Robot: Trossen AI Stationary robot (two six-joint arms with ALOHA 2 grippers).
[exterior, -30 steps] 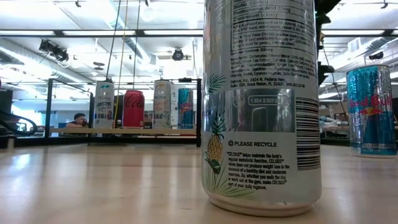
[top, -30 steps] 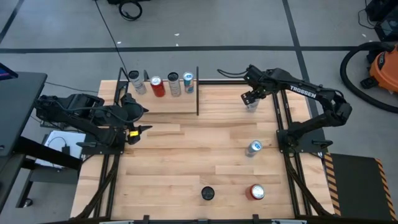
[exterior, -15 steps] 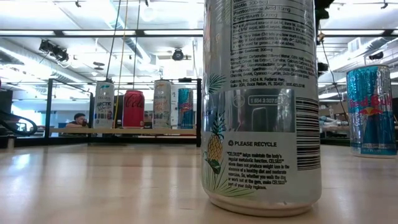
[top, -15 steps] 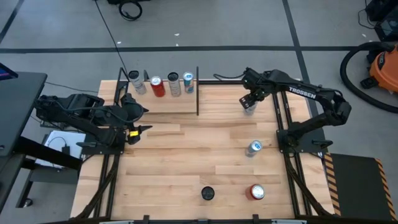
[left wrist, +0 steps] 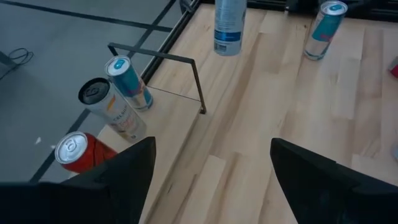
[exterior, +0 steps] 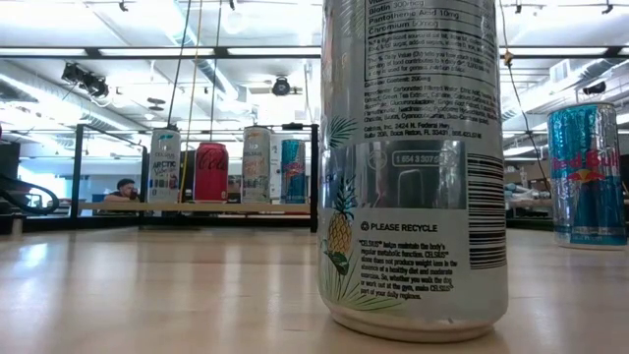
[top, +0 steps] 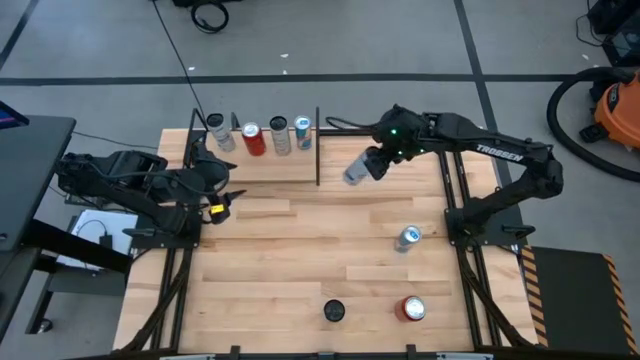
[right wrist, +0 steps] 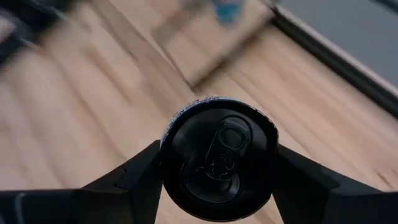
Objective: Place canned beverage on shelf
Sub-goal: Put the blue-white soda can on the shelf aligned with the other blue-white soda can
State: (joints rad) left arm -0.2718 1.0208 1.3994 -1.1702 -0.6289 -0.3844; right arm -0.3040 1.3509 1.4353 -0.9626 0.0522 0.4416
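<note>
The right gripper [top: 366, 166] holds a can [right wrist: 219, 158] between its two fingers [right wrist: 134, 176], clamped on the body just below the top rim, so the black lid and pull tab face the wrist camera. In the high view the can hangs off the tabletop, just short of the near black upright of the shelf [top: 283, 166], where four cans [top: 259, 136] already stand in a row.

The can is likely stiff if full, but thin-walled and smooth, so it could slip or dent under a hard squeeze. A hold on opposite sides of the cylinder, high on the body as it is now, looks sound; it should be kept upright while carried.

The left gripper [top: 218, 201] waits at the table's left edge with its fingers [left wrist: 118, 177] spread wide and nothing between them. More cans [top: 408, 237] stand on the table.
</note>
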